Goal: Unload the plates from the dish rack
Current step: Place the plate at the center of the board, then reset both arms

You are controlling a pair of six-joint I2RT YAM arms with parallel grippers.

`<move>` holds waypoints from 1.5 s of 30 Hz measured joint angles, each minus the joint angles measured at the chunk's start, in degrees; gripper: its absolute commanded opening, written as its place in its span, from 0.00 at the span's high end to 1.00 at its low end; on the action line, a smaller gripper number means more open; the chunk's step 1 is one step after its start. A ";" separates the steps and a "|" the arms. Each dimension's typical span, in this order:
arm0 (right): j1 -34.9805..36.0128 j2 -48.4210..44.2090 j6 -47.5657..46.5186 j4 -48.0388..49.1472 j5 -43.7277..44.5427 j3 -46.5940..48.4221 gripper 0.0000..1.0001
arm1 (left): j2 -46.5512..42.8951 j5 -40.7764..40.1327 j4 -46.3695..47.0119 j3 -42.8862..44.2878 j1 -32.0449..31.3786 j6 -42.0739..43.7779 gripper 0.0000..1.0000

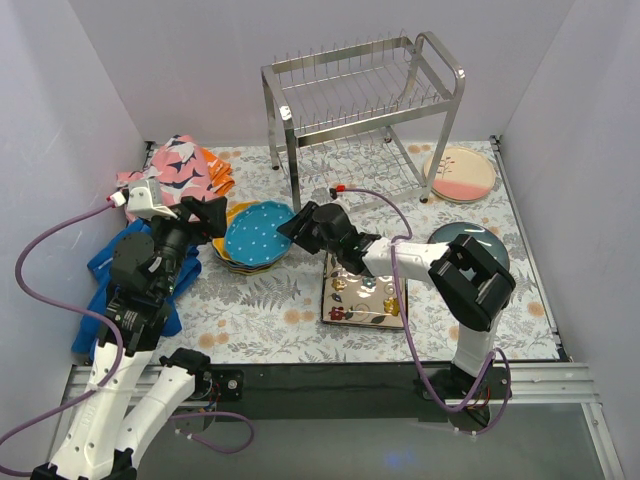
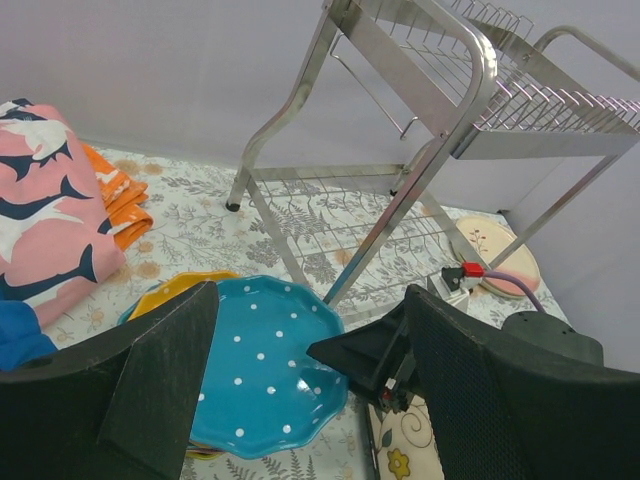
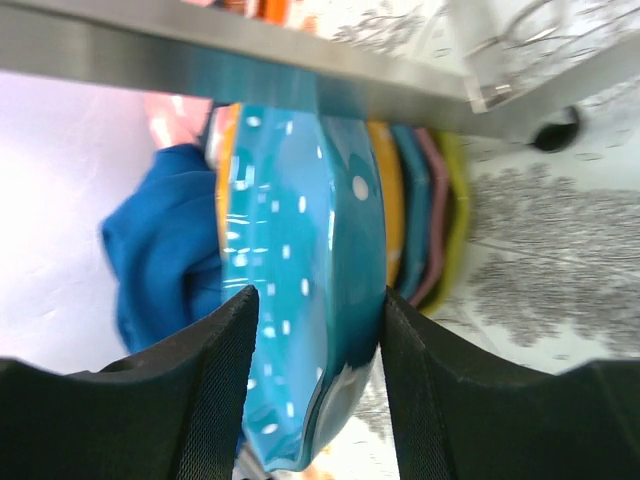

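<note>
right wrist | teal dotted plate (image 3: 300, 250) seen edge-on | right gripper (image 3: 318, 300): black fingers (image 3: 215, 390) straddle the plate's rim, contact unclear | stacked plates (image 3: 425, 220), orange, teal, pink, lime, touching its right side | rack bar (image 3: 250, 60) above it | blue cloth (image 3: 160, 250) left of it

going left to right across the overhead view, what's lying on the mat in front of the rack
pink patterned cloth → teal dotted plate on its stack → square floral plate → dark blue-grey plate
</note>
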 measured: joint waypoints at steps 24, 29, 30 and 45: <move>-0.81 1.53 -6.49 -1.95 -0.76 1.84 0.97 | -1.05 0.61 1.27 -0.85 0.00 -0.02 0.27; -0.81 1.81 -6.49 -1.64 -0.83 1.86 0.97 | -1.01 0.85 1.53 -1.01 0.00 -0.07 0.27; -0.81 1.86 -6.49 -1.53 -0.76 1.86 0.96 | -0.98 0.90 1.60 -1.03 0.00 -0.09 0.27; -0.85 -17.40 -24.22 -4.87 -10.84 -10.86 0.30 | 1.36 16.04 2.45 -2.05 0.02 -3.58 0.25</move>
